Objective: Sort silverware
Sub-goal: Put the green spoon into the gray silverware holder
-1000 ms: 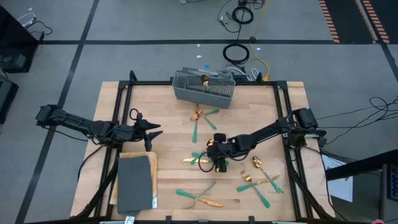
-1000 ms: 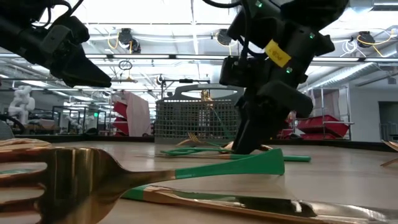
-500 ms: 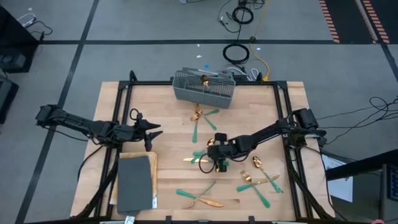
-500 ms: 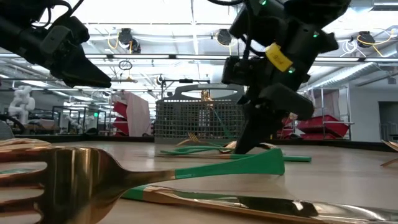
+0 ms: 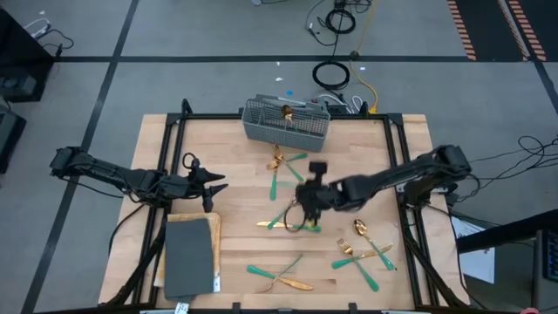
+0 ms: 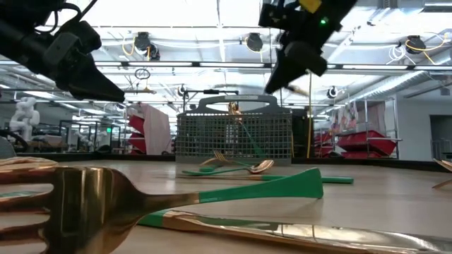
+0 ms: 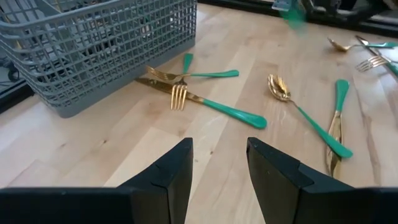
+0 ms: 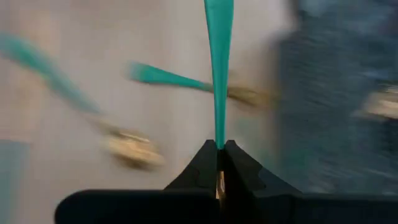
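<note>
Right wrist view shows the right gripper [image 8: 218, 163] pinched tight on one piece of the silverware [image 8: 218, 74], its slim teal handle running straight out from between the closed fingertips; which kind of piece it is cannot be told, since the gold head is hidden in the jaws. In the high view that gripper [image 5: 311, 199] hangs over the middle of the table [image 5: 235, 153], between the grey wire basket [image 5: 286, 122] and the loose pieces; the low view puts it well above the board, at about the height of the basket's rim.

The hold is a thin one (fingertips only, on a narrow, smooth piece with most of its length hanging free), so my worry is that it could pivot or slide out on the way to the basket; a fast swing would make that likelier. A tilted handle could also catch on the wire rim or on the pieces already standing inside.

The left gripper [image 5: 212, 185] waits near the table's left edge, fingers apart and holding nothing; the other pieces [image 5: 366, 249] lie scattered near the front and centre.
</note>
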`<act>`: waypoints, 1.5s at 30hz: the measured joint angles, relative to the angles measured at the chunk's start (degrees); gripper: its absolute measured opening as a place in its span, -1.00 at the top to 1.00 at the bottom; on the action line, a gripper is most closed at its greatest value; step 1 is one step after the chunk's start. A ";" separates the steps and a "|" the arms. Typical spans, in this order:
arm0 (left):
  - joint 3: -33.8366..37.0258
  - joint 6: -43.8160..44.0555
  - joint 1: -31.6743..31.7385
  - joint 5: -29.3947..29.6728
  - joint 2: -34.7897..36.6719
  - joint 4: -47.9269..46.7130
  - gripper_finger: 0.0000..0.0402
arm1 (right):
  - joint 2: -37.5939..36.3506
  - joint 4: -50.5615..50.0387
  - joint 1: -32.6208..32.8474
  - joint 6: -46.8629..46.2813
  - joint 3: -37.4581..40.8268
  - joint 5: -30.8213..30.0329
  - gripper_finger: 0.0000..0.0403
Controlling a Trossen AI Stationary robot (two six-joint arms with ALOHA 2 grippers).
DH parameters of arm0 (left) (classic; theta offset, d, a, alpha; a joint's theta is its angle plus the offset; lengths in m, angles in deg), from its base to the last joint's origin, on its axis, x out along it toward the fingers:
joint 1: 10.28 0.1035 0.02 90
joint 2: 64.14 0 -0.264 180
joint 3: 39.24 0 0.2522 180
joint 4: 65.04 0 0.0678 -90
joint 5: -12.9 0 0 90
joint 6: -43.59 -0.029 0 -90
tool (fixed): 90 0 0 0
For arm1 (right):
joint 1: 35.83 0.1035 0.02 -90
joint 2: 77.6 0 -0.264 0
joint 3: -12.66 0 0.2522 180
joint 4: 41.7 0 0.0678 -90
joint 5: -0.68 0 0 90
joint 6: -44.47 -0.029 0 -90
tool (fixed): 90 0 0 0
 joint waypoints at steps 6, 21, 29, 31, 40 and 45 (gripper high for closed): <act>0.00 0.02 0.00 -0.11 0.00 0.14 0.22 | -2.46 -10.67 -7.34 12.56 -7.26 -14.46 1.00; 0.00 0.17 0.00 -0.09 0.00 0.10 0.22 | 8.92 -11.69 -17.71 54.63 -9.65 -36.55 1.00; 0.00 0.12 0.00 -0.04 0.00 -0.05 0.22 | 12.78 -9.82 -18.92 63.16 -9.63 -39.23 1.00; 0.00 0.09 0.00 -0.02 0.00 -0.17 0.22 | 12.82 -9.57 -18.88 64.69 -9.63 -39.17 1.00; 0.00 0.06 0.00 0.09 0.00 -0.32 0.22 | 12.82 -9.53 -18.86 68.23 -9.63 -35.73 0.85; 0.00 0.06 0.00 0.09 0.00 -0.34 0.22 | 12.84 -8.66 -18.86 67.44 -9.63 -32.65 0.64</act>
